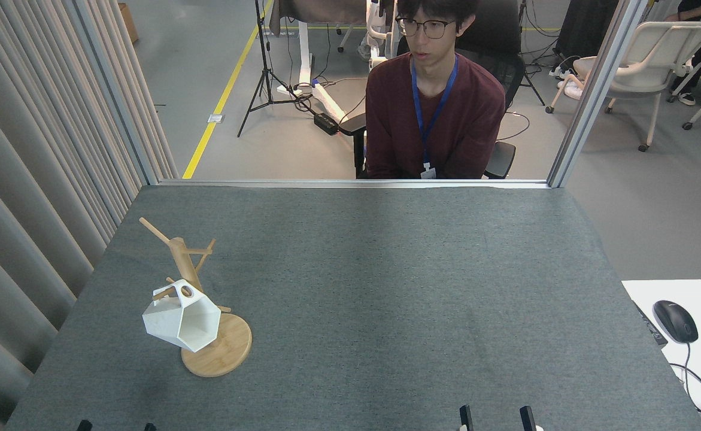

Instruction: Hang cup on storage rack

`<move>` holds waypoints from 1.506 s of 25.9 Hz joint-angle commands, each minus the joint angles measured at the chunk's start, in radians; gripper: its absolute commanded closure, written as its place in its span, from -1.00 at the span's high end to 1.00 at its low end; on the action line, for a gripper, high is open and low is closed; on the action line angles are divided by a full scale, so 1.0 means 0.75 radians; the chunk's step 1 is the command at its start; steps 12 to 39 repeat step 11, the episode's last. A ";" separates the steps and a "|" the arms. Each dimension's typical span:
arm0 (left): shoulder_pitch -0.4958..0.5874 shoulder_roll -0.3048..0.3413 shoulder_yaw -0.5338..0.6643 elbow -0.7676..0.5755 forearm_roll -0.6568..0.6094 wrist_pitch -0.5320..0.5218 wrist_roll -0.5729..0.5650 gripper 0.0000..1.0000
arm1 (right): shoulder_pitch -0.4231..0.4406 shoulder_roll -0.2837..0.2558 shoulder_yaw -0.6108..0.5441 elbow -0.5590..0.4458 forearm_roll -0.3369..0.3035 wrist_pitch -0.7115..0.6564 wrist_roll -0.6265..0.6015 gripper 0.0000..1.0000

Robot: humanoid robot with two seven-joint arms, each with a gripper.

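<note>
At the bottom left edge of the frame, only two dark tips of the left gripper [114, 426] are seen, set apart and holding nothing, but too little is shown to tell how far they are spread. Just above them, in the lower left of the frame, the storage rack [197, 299] is stood on its round wooden base on the grey table [386, 287]. The cup [181, 323] is hung on a low peg by its handle, tipped on its side, with its white inside seen empty. The rack is kept near the table's left edge, beside the curtain [33, 179]. Much bare table is left open in the middle and to the right. At the bottom right, two black fingers of the right gripper [495, 419] are seen parted, with nothing between them.
</note>
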 commanded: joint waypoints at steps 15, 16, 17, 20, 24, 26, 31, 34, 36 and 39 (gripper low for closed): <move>0.009 0.005 0.005 -0.083 0.066 0.002 -0.033 0.98 | 0.120 -0.008 -0.006 -0.054 0.052 0.006 0.003 0.98; 0.009 0.005 0.005 -0.083 0.066 0.002 -0.033 0.98 | 0.120 -0.008 -0.006 -0.054 0.052 0.006 0.003 0.98; 0.009 0.005 0.005 -0.083 0.066 0.002 -0.033 0.98 | 0.120 -0.008 -0.006 -0.054 0.052 0.006 0.003 0.98; 0.009 0.005 0.005 -0.083 0.066 0.002 -0.033 0.98 | 0.120 -0.008 -0.006 -0.054 0.052 0.006 0.003 0.98; 0.009 0.005 0.005 -0.083 0.066 0.002 -0.033 0.98 | 0.120 -0.008 -0.006 -0.054 0.052 0.006 0.003 0.98; 0.009 0.005 0.005 -0.083 0.066 0.002 -0.033 0.98 | 0.120 -0.008 -0.006 -0.054 0.052 0.006 0.003 0.98; 0.009 0.005 0.005 -0.083 0.066 0.002 -0.033 0.98 | 0.120 -0.008 -0.006 -0.054 0.052 0.006 0.003 0.98; 0.009 0.005 0.005 -0.083 0.066 0.002 -0.033 0.98 | 0.120 -0.008 -0.006 -0.054 0.052 0.006 0.003 0.98; 0.009 0.005 0.005 -0.083 0.066 0.002 -0.033 0.98 | 0.120 -0.008 -0.006 -0.054 0.052 0.006 0.003 0.98; 0.009 0.005 0.005 -0.083 0.066 0.002 -0.033 0.98 | 0.120 -0.008 -0.006 -0.054 0.052 0.006 0.003 0.98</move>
